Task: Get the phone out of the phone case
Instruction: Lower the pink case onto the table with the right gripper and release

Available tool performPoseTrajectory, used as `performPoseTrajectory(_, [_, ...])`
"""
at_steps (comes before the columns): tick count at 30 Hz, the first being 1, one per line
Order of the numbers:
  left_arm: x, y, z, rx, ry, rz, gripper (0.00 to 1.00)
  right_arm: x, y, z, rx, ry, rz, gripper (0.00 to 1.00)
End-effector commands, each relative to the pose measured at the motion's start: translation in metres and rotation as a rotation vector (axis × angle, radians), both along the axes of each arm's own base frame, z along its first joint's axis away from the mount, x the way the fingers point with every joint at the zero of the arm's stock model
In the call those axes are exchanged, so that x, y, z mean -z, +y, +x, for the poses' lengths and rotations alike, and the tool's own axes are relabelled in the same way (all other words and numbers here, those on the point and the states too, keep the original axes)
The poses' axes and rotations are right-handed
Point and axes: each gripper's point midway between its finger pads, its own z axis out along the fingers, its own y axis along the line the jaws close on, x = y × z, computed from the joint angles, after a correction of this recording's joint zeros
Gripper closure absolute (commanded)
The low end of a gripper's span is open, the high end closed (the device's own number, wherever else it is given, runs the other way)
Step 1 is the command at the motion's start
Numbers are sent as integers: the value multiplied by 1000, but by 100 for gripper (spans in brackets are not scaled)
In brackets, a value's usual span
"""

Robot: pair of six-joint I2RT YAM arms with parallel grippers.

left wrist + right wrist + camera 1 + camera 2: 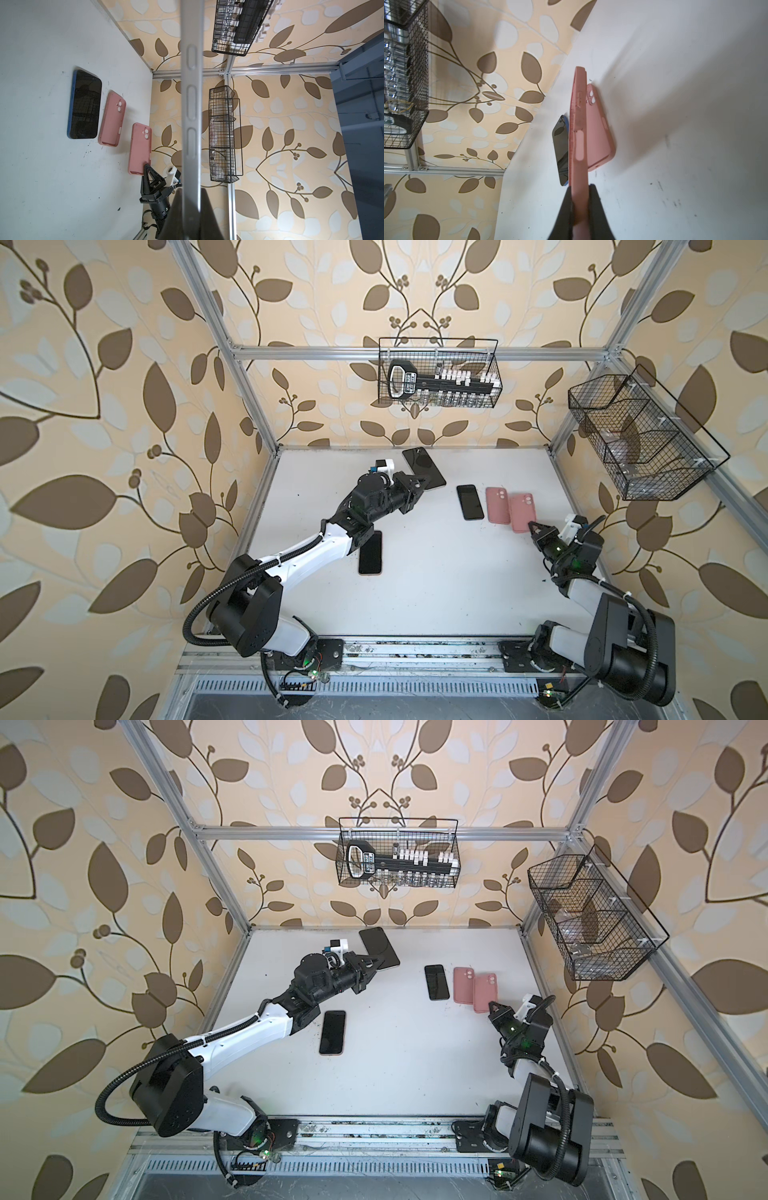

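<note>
Three phones (424, 466) (370, 552) (470, 502), two pink cases (498, 505) (523, 512)

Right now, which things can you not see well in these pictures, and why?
Held case: the right wrist view shows mostly its edge.
Held phone: the left wrist view shows just its edge.
Near phone: one end under the left arm in both top views.
Side basket: contents too small behind mesh.

the back basket (493, 360) holds a black tool (449, 384), near a side basket (602, 406).
</note>
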Motion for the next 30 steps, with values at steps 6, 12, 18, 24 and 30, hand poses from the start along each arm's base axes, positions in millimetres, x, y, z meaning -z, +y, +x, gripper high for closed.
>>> performPoseTrajectory(6, [-39,9,-5,4,-129,-54,100,30,-18,-3,0,53,-27,99])
performPoseTrajectory(12, [-36,9,-4,1,-125,-48,100,41,-26,-1,19,87,-33,97])
performPoseTrajectory(18, [-36,8,-1,3,-123,-47,100,50,-33,-1,58,133,-22,89])
performPoseTrajectory(24, [-34,7,-1,2,-119,-46,100,55,-39,0,82,161,-12,85])
performPoseTrajectory(30, [-33,8,0,0,-115,-43,100,60,-44,-3,103,200,-17,79])
